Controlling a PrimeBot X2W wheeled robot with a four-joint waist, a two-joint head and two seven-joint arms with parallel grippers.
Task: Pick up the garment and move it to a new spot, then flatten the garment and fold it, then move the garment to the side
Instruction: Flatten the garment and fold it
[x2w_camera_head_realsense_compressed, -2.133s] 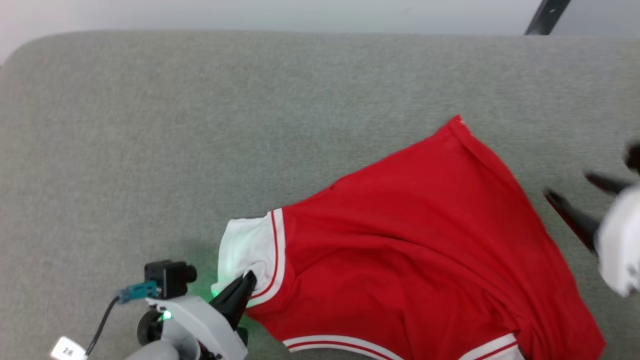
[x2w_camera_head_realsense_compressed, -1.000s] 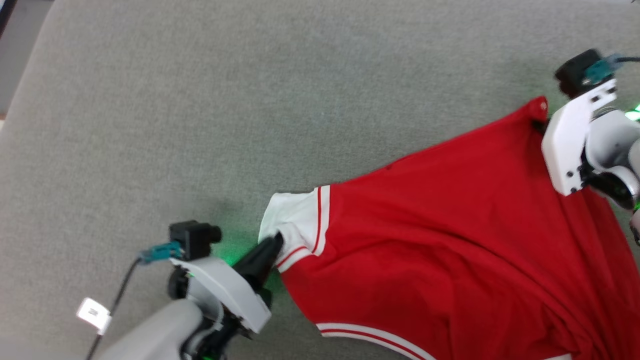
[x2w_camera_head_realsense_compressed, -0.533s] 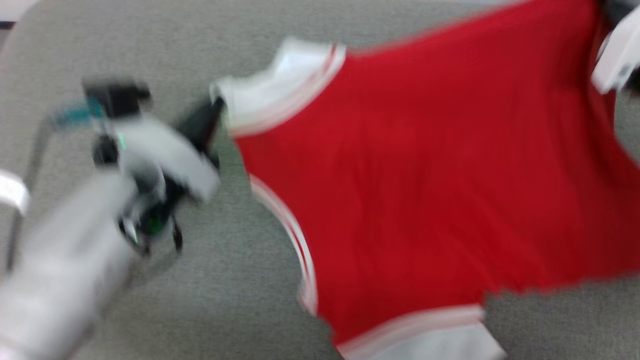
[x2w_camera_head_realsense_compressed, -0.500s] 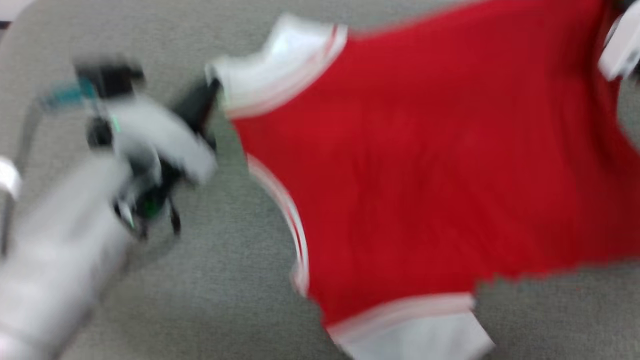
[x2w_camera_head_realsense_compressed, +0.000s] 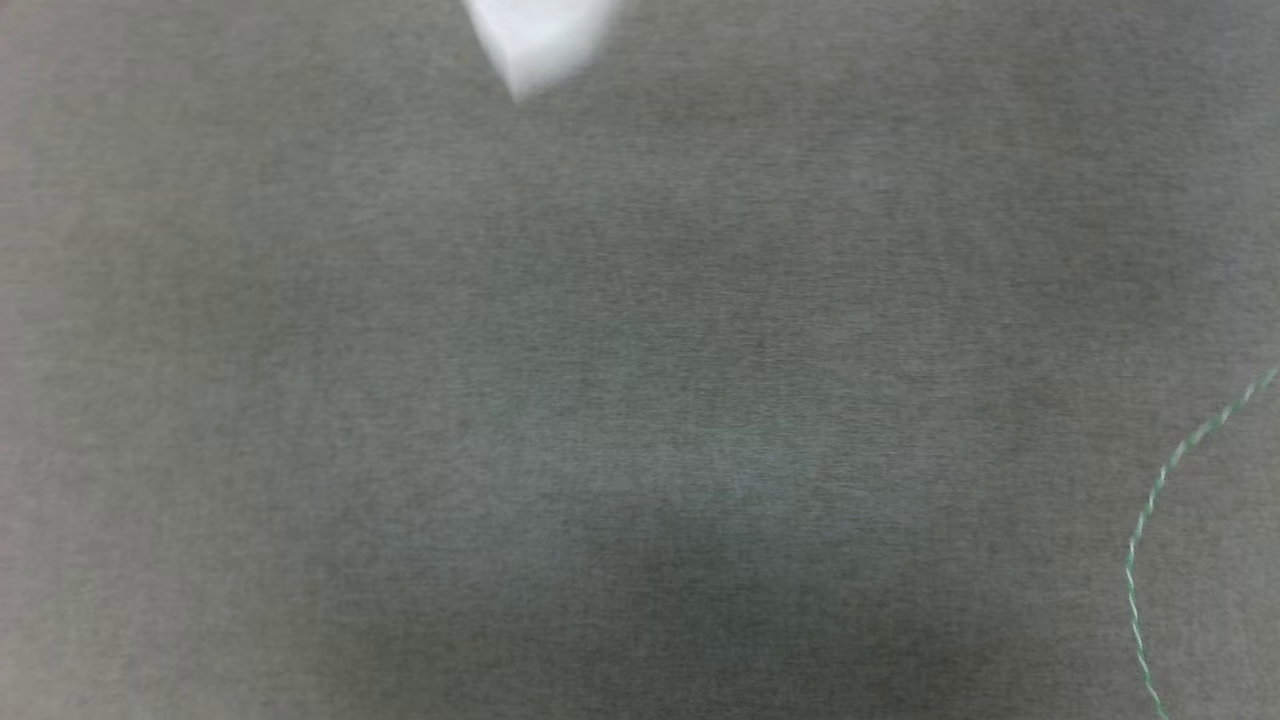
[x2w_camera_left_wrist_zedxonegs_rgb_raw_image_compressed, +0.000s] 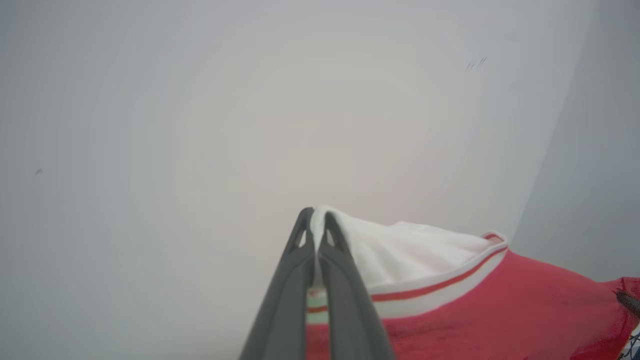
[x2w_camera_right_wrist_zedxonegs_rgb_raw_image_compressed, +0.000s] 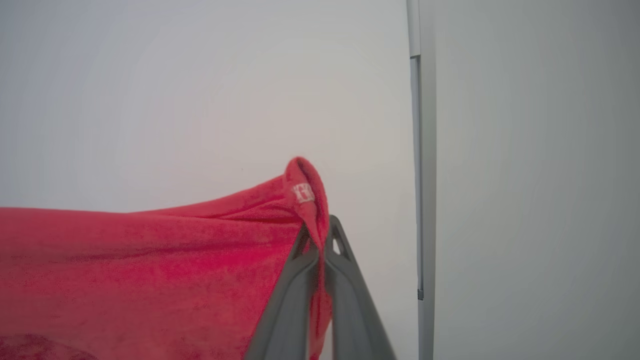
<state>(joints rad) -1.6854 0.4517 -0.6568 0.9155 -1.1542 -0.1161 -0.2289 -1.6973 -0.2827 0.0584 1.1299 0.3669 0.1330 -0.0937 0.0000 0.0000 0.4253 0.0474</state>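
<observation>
Garment (x2w_camera_left_wrist_zedxonegs_rgb_raw_image_compressed: 450, 320), one: a red T-shirt, being held up off the surface between the two grippers.
- White sleeve (x2w_camera_left_wrist_zedxonegs_rgb_raw_image_compressed: 400, 250), one in sight, with a white-and-red stripe trim (x2w_camera_left_wrist_zedxonegs_rgb_raw_image_compressed: 430, 289); it is spreading away to the right of the left gripper's fingers in the left wrist view.
- Red body (x2w_camera_right_wrist_zedxonegs_rgb_raw_image_compressed: 150, 265), stretching away to the left of the right gripper's fingers in the right wrist view; a small white label (x2w_camera_right_wrist_zedxonegs_rgb_raw_image_compressed: 302, 192) is showing just above their tips.

Grippers, two.
- Left gripper (x2w_camera_left_wrist_zedxonegs_rgb_raw_image_compressed: 316, 220): jaws are pressing together on the edge of the white sleeve.
- Right gripper (x2w_camera_right_wrist_zedxonegs_rgb_raw_image_compressed: 320, 235): jaws are pinching a bunched red corner of the shirt.

Surface, one: grey woven fabric (x2w_camera_head_realsense_compressed: 640, 400), lying below the head camera, blurred.
- Green-and-white twisted thread (x2w_camera_head_realsense_compressed: 1130, 575), one, curving across its right side.
- White blurred corner (x2w_camera_head_realsense_compressed: 540, 40), one, poking in at the top edge; what it is cannot be told.

Room: a plain pale wall (x2w_camera_left_wrist_zedxonegs_rgb_raw_image_compressed: 200, 100) is standing beyond both sets of fingers; one vertical pale strip (x2w_camera_right_wrist_zedxonegs_rgb_raw_image_compressed: 416, 150) is running to the right of the right gripper.
</observation>
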